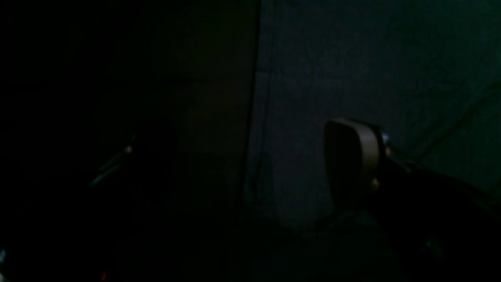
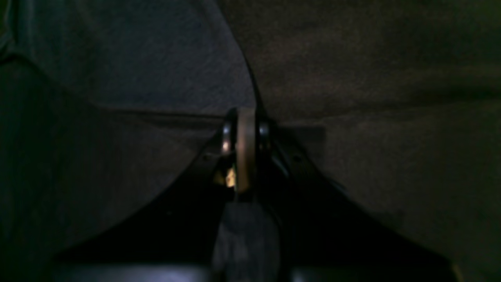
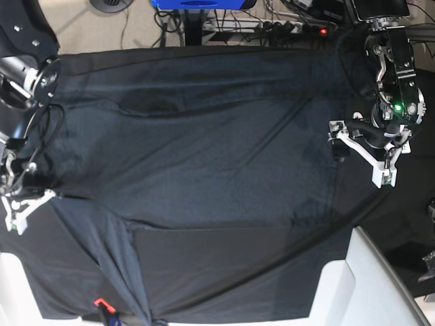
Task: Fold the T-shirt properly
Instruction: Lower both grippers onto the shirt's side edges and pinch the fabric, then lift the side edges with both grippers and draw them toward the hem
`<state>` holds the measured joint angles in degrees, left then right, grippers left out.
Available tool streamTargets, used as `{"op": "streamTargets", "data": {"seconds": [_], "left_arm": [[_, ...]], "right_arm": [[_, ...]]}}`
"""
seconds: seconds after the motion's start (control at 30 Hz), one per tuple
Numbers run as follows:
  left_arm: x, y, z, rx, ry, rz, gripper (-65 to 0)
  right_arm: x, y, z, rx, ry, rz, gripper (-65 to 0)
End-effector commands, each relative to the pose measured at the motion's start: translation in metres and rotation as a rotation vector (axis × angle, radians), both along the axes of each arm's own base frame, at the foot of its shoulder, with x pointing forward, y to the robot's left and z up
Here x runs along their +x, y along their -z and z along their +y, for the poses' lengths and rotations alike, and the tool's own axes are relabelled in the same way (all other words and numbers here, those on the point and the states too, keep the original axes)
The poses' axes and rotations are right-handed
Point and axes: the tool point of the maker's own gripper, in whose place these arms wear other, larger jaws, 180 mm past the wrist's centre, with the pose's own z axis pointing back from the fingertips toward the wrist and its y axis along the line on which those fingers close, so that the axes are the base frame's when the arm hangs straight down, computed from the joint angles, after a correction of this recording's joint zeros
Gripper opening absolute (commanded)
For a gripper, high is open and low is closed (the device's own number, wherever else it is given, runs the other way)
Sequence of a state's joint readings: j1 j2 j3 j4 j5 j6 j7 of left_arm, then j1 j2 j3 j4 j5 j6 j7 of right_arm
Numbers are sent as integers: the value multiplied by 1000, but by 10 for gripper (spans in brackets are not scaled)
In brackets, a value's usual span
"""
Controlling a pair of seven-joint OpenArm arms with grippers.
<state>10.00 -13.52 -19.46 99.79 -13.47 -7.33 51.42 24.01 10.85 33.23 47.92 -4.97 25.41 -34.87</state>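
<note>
The T-shirt [image 3: 204, 156] lies spread across the black table cloth [image 3: 224, 272], reaching from one gripper to the other; its sleeve end sits by the right gripper [image 3: 19, 209], and its far edge runs just beside the left gripper [image 3: 360, 151]. The right gripper's jaws are pressed together; in the right wrist view the tan pads [image 2: 245, 150] meet flat, with grey knit bunched up behind them and a fabric edge curving away from their tips, so they seem to pinch the T-shirt's edge, though the dim picture leaves the pinched layer itself hard to make out. The left gripper's jaws stand wide apart and hold nothing; in the left wrist view one pad [image 1: 352, 156] shows over grey fabric, the other side lost in darkness; the cloth lies below and between the jaws.
</note>
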Motion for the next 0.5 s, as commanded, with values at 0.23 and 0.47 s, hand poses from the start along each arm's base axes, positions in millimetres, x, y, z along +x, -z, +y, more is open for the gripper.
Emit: {"op": "streamTargets", "data": {"seconds": [0.23,0.47], "left_arm": [[19,-19,5,16,-2,-63,-87],[42,6,-2,-19,11,-3,-87]], "right_arm": [[-19,-22,-5,-86,-8,17,-642],[-48,-19,10,-105,-76,80,-639]]}}
